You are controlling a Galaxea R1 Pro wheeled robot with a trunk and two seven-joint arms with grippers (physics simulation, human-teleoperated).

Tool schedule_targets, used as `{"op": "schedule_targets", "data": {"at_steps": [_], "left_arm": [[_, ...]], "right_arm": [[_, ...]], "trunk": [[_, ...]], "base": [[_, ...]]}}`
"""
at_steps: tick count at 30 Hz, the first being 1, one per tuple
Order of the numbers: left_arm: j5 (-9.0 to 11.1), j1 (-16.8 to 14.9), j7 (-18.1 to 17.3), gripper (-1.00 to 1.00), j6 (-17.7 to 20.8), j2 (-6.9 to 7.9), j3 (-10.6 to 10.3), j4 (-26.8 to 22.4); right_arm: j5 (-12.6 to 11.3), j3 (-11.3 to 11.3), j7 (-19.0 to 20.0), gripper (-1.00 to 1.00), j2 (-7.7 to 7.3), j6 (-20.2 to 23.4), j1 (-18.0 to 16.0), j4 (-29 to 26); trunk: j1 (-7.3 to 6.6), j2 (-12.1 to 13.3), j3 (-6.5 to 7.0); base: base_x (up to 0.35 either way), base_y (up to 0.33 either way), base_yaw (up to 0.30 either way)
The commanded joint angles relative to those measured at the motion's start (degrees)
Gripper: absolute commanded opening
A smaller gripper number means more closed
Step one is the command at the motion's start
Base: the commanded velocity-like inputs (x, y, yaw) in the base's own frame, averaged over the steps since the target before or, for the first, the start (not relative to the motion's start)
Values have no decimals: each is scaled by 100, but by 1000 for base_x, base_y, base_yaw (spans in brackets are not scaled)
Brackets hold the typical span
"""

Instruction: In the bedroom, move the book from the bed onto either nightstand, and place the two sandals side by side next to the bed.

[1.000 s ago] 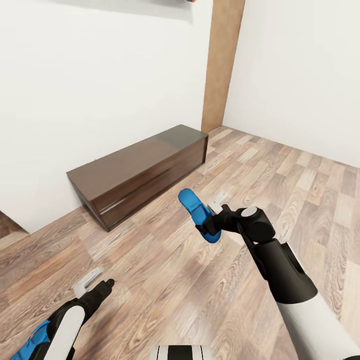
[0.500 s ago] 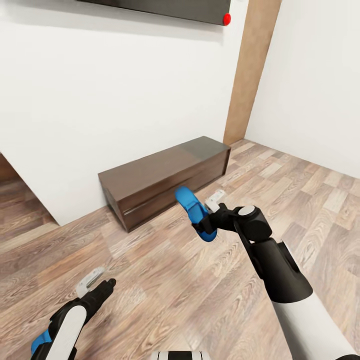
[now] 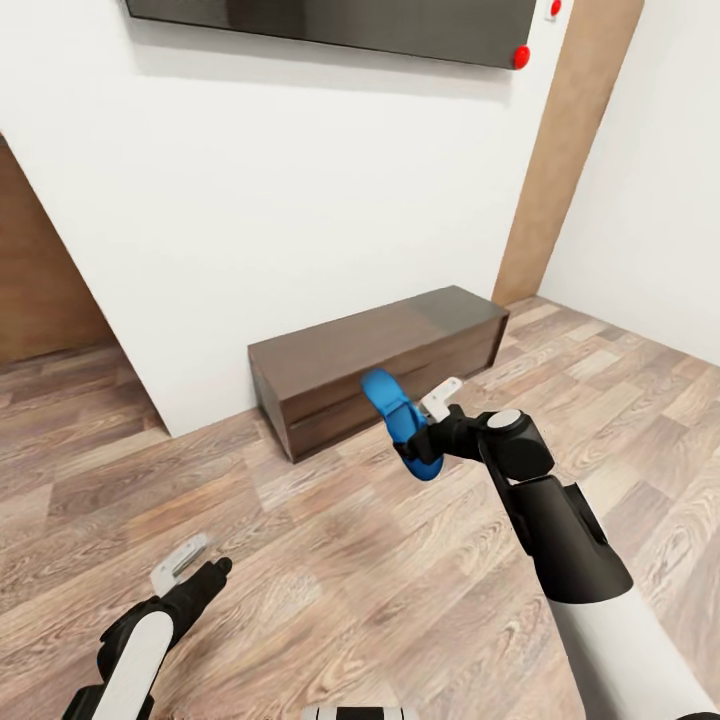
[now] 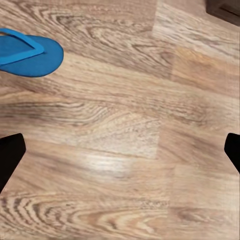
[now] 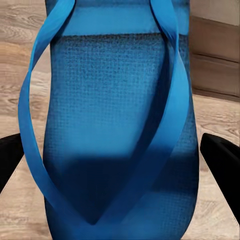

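Your view has swung since a second ago: the low dark cabinet (image 3: 380, 365) has slid right in the head picture, a wall-mounted dark screen (image 3: 330, 25) with a red dot has come into frame at the top, and a brown panel now shows at far left, so that's the head or base turning, not the furniture moving. Your right gripper (image 3: 425, 450) keeps the same pose in front of you, clamped on one blue sandal (image 3: 398, 420); the right wrist view has that sandal (image 5: 115, 125) pressed right up between the dark fingers, straps facing the camera. Your left gripper (image 3: 205, 575) hangs low over bare floor, and the left wrist view shows its dark fingertips (image 4: 10, 155) spread wide with nothing between them, floor planks (image 4: 125, 150) beneath. The second sandal (image 4: 27, 50) lies flat on the floor, well off toward one edge of that wrist picture, apart from the fingers. My read: you're mid-transit, carrying one sandal while reorienting, with the other still to be fetched or paired. Bed, book and nightstand aren't in these pictures, so you'll need to keep turning to find the bedside. The floor is wood-look laminate, glossy, level; white walls meet at a tan corner strip (image 3: 560, 170) behind the cabinet. Sandal should sit flat where dropped.
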Motion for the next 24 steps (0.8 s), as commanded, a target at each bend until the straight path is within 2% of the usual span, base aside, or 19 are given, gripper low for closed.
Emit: {"op": "schedule_targets", "data": {"at_steps": [1, 3, 4, 8, 24], "left_arm": [[34, 4, 47, 100, 11, -1, 2, -6], [28, 9, 56, 100, 4, -1, 4, -6], [21, 21, 66, 100, -18, 0, 7, -6], [11, 39, 90, 100, -47, 3, 12, -6], [1, 72, 148, 100, -55, 44, 33, -64]], "right_arm": [[142, 1, 52, -100, -6, 19, -4, -8], [251, -2, 58, -100, -7, 20, -4, -8], [390, -10, 69, -100, -7, 18, -4, -8], [513, -4, 89, -100, 0, 16, -4, -8], [542, 49, 108, -100, 49, 24, -4, -13]], "trunk": [[-1, -2, -5], [-1, -2, -5], [-1, -2, -5], [-1, -2, -5], [-1, -2, -5]], "base": [[106, -80, 285], [143, -122, 285], [195, -181, 284], [219, -205, 284], [225, -248, 285]]}}
